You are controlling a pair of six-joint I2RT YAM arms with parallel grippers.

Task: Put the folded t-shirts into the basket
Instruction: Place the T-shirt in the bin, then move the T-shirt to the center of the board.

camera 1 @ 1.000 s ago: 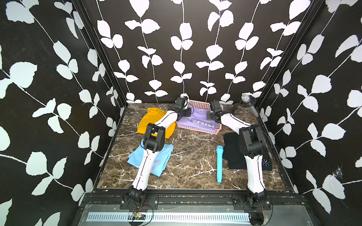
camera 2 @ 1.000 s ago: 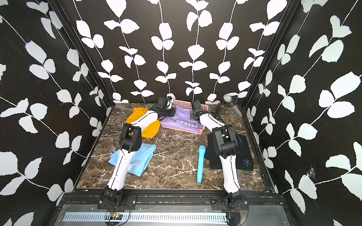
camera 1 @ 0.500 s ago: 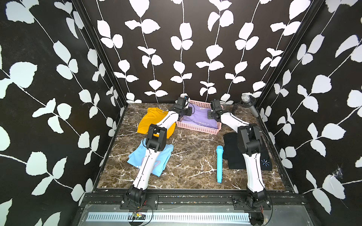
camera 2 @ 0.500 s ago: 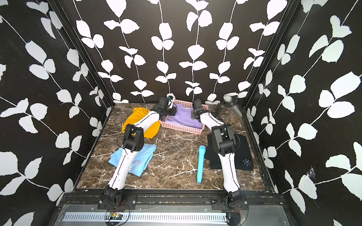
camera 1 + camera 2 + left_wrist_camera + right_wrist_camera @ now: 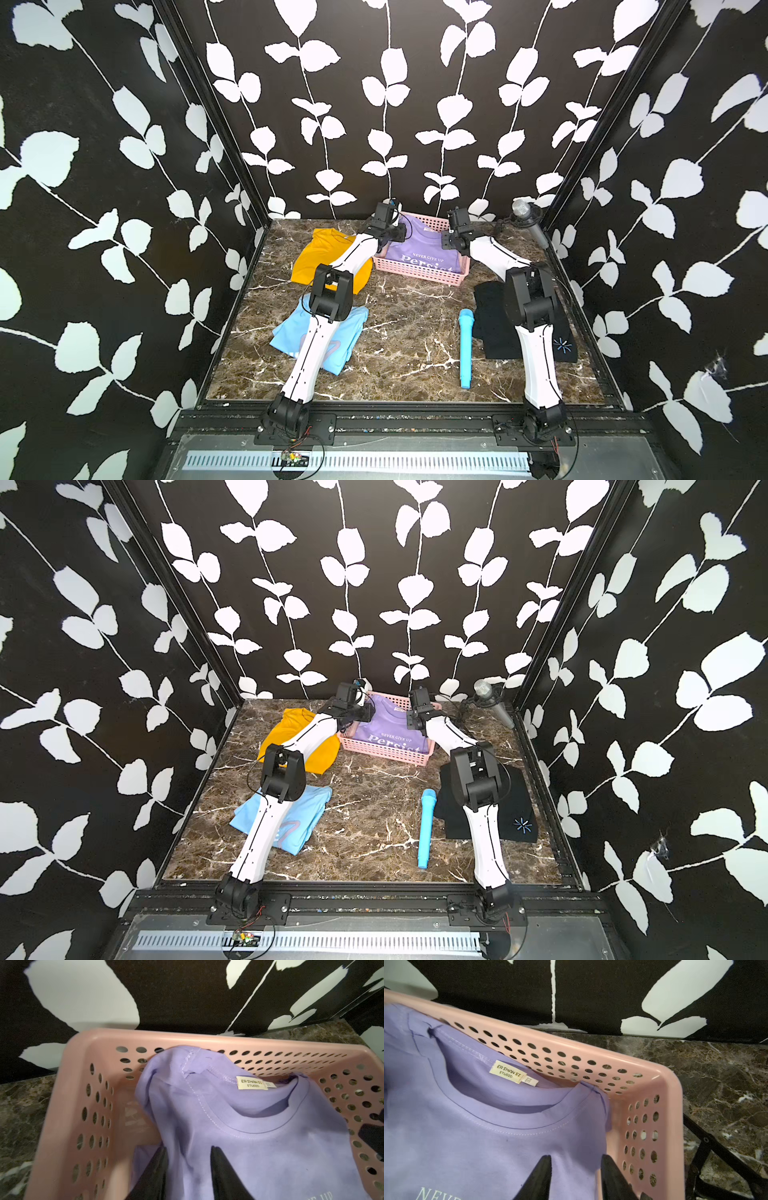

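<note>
Tee (image 5: 419, 249) in basket (image 5: 415, 272) beneath spread L end effector (image 5: 188, 1152), spread R end effector (image 5: 576, 1160)

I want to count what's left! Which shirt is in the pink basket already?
The lilac t-shirt with white "Persist" lettering: it lies inside the pink basket. The mustard shirt, light blue shirt and black shirt lie on the marble table.

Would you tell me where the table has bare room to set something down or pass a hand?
The widest bare marble lies between the light blue shirt and the toy microphone, in front of the basket. The back is crowded: the left gripper and right gripper hang over the lilac shirt.
</note>
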